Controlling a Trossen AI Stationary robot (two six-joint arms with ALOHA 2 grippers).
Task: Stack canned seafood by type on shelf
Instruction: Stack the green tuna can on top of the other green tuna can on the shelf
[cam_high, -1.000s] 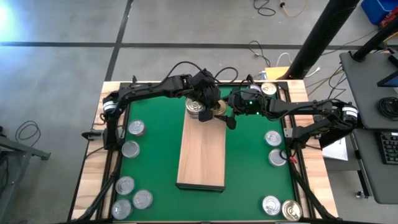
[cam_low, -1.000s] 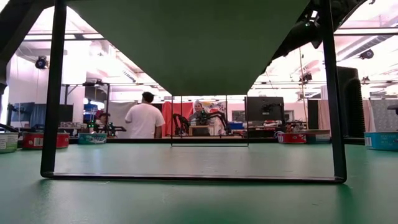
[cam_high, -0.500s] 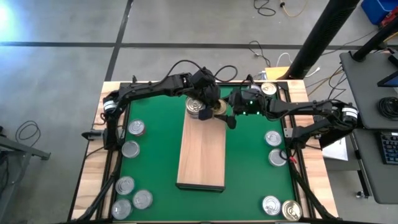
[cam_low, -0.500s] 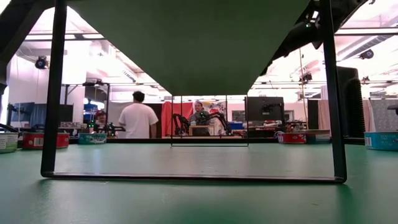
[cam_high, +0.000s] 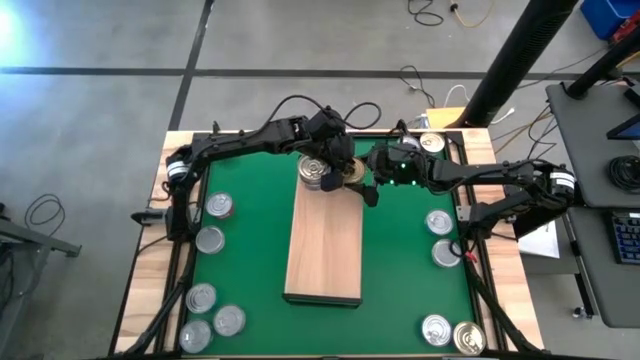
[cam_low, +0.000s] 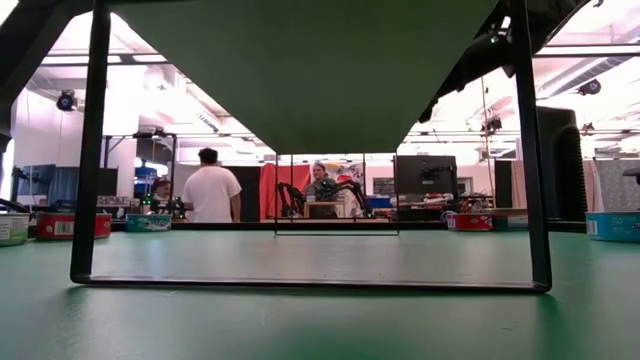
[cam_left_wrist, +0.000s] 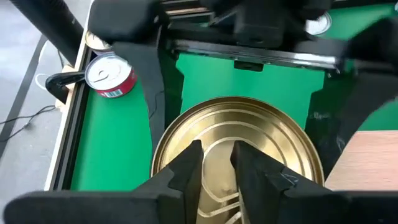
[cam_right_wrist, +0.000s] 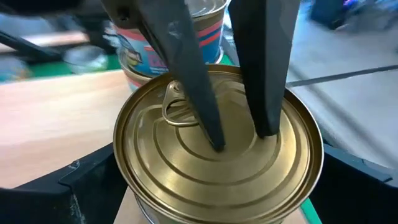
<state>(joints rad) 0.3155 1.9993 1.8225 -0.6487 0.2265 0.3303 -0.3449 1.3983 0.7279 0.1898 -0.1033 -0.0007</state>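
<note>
A gold-topped can (cam_high: 350, 175) sits at the far right corner of the shelf (cam_high: 323, 250), beside a stack of silver-topped cans (cam_high: 313, 170). My right gripper (cam_right_wrist: 221, 158) comes in from the table's right and is open around the gold can. My left gripper (cam_left_wrist: 216, 165) reaches over from the far left. Its fingers stand a little apart, tips down on the can's lid (cam_right_wrist: 186, 143). In the low view only the shelf's underside (cam_low: 300, 70) and legs show. My left gripper touches the middle of the gold lid (cam_left_wrist: 249, 134) with both fingertips (cam_right_wrist: 214, 140), slanting down from above. The tips stand slightly apart with nothing between them. My right gripper has the can's round side wall (cam_right_wrist: 127, 186) between its two fingers, coming at a downward slant from the table's right. The can stands upright. Whether its base rests on the shelf I cannot tell.
Loose cans lie on the green mat: several along the left (cam_high: 209, 239), several along the right (cam_high: 446, 253), one at the far right corner (cam_high: 432, 143). A red-labelled can (cam_left_wrist: 109, 74) shows near the mat's rim. The shelf's near half is bare wood.
A person in the room behind the table has walked toward the left. Both arms and the cans have kept still.
</note>
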